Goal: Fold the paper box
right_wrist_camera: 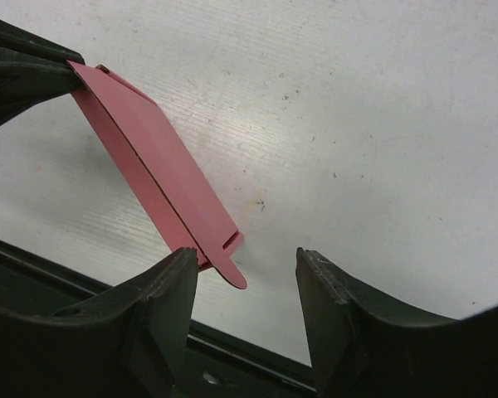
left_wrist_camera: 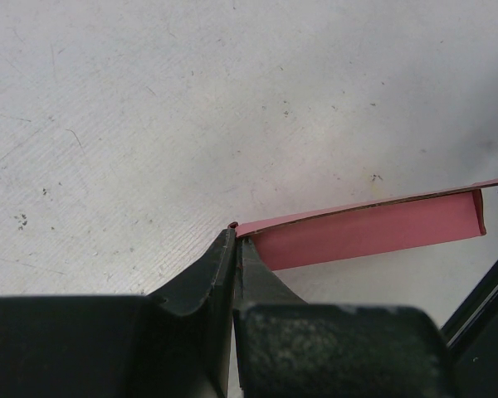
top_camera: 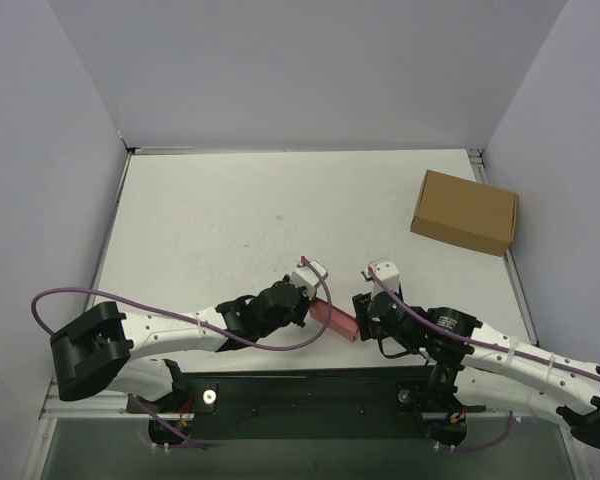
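Paper box: the pink-red paper box (top_camera: 332, 318) is seen as a long, narrow, partly folded piece of card with standing sides held between the two wrists, close to the near edge of the table (top_camera: 240, 210).
Left gripper: the left gripper (left_wrist_camera: 236, 236) is pressed together on one end corner of the card, and the rest of the card is carried out to its right, above the table top.
Right gripper: the jaws of the right gripper (right_wrist_camera: 245, 265) are held apart; the free end of the card, with its rounded tab, is seen at the inner side of one finger (right_wrist_camera: 170, 290), unclamped. Contact with that finger cannot be told.
Near edge: a black base strip (top_camera: 310, 385) is seen just behind the card's free end in the right wrist view.
Open room: bare white table is spread out beyond both grippers, towards the far wall.
Far right: a brown cardboard box (top_camera: 465, 212) is set well apart from the card, near the table's right edge.
Bounds: the table is closed in by pale walls on the left, far and right sides.
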